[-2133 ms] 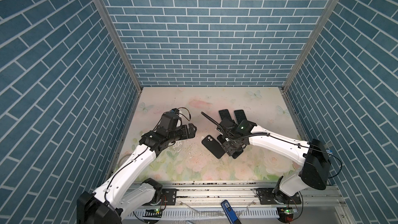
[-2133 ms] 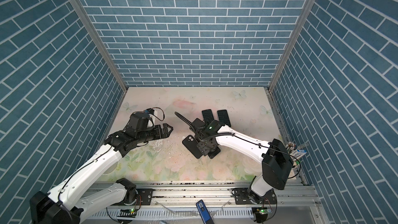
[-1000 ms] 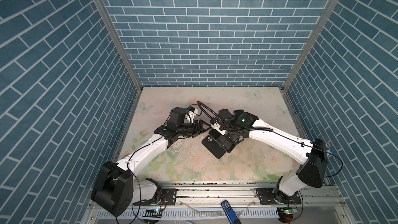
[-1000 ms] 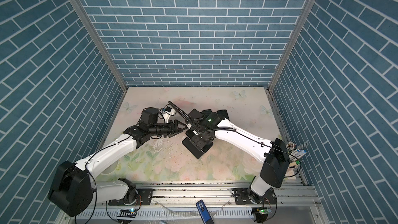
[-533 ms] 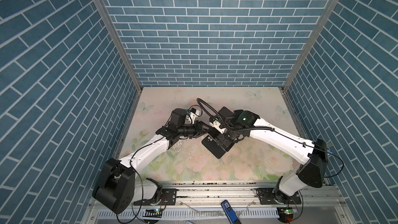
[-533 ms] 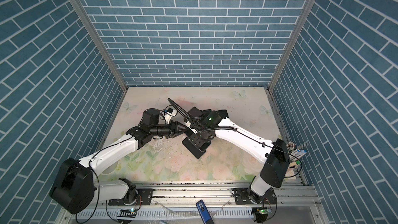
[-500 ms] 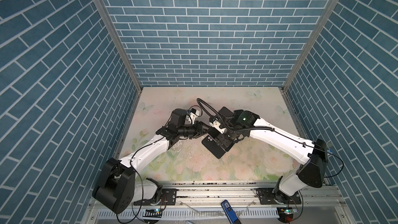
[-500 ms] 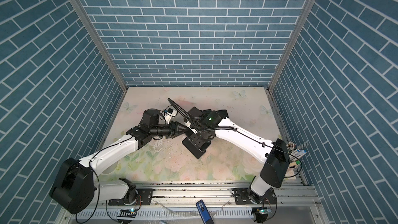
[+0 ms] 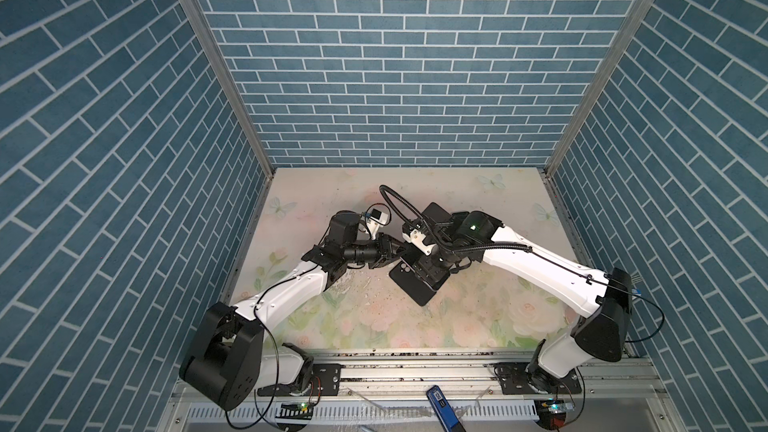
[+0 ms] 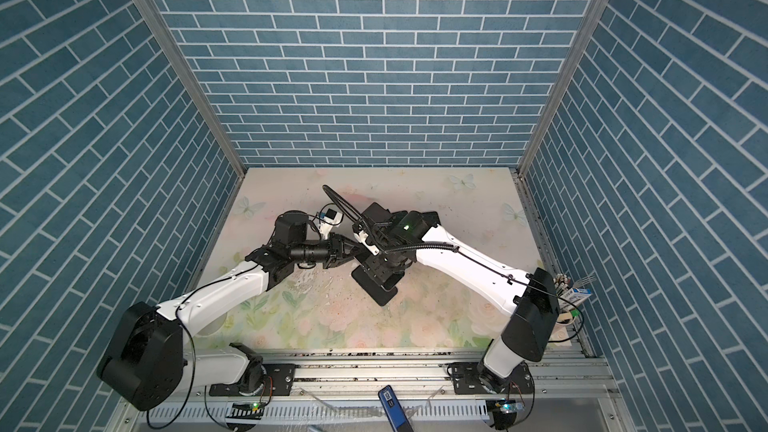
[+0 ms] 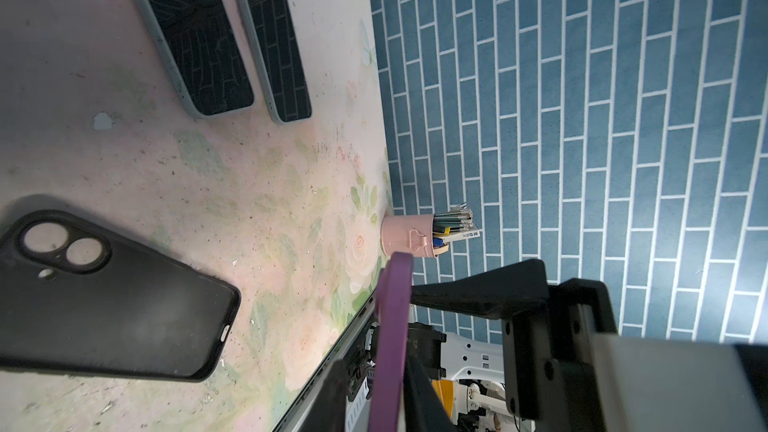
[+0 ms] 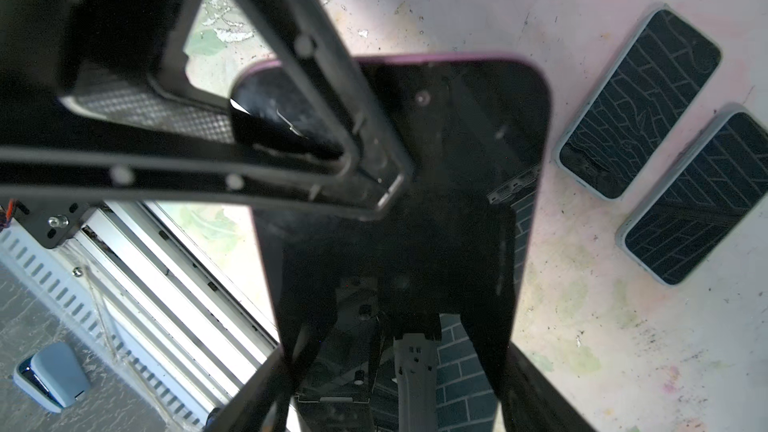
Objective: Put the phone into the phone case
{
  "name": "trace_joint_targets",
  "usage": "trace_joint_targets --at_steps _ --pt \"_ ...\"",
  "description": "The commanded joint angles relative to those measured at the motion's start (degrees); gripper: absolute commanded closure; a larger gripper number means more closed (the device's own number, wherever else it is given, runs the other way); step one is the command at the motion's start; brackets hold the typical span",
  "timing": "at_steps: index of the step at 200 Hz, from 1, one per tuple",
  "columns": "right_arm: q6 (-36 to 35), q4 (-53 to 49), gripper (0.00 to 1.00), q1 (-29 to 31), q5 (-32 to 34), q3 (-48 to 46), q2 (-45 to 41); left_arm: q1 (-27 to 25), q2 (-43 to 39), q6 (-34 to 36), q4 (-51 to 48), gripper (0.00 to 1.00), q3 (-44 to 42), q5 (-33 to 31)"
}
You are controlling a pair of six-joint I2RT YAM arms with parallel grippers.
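Observation:
The phone, black-screened with a purple rim, is held off the table across its width by my right gripper, shut on it. In both top views that gripper hangs over the empty black phone case, which lies flat with its camera holes showing. My left gripper has reached in from the left. Its fingers stand close on either side of the phone's purple edge. Whether both press on it does not show.
Two more phones in grey cases lie side by side behind the arms. A pink cup of pens stands at the table's right edge. A small blue device lies on the front rail. Brick walls close three sides.
My left arm swung in from the left to the phone held by the right gripper, and its jaws narrowed around the phone's edge. The right gripper kept its hold and rose a little, shifting sideways.

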Motion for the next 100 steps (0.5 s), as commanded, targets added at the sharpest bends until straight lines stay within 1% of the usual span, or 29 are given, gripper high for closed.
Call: trace_joint_targets --at_steps 1,45,61,66,78,82,85,97,100 --pt "-0.5 -0.7 0.35 0.0 -0.4 1.9 0.6 -0.3 0.9 -2.1 5.3 0.78 -1.0 2.1" --pt "0.3 0.1 0.34 0.1 -0.2 1.3 0.3 -0.4 0.5 -4.5 9.1 0.89 -1.0 3.0" --pt "0.5 0.4 0.32 0.1 0.1 1.3 0.1 -0.4 0.4 -5.1 9.6 0.92 -1.1 2.9" --pt "0.7 0.5 0.31 0.1 0.3 1.2 -0.1 -0.4 0.3 -5.4 9.9 0.95 -1.2 2.9" --pt "0.7 0.9 0.25 0.0 0.5 1.2 -0.7 -0.3 0.2 -5.8 10.6 0.97 -1.5 2.8" --pt "0.7 1.1 0.22 0.0 0.5 1.1 -1.0 -0.3 0.1 -5.8 10.9 0.98 -1.6 2.7" --pt "0.7 1.2 0.2 0.0 0.6 1.1 -1.2 -0.3 0.0 -7.4 11.0 0.98 -1.7 2.6" --pt "0.8 1.8 0.11 0.0 0.5 0.8 -2.6 0.1 -0.6 -7.7 11.0 0.99 -1.9 1.9" --pt "0.7 2.1 0.1 0.0 0.5 0.7 -3.0 0.2 -0.8 -7.7 10.9 0.99 -2.0 1.7"
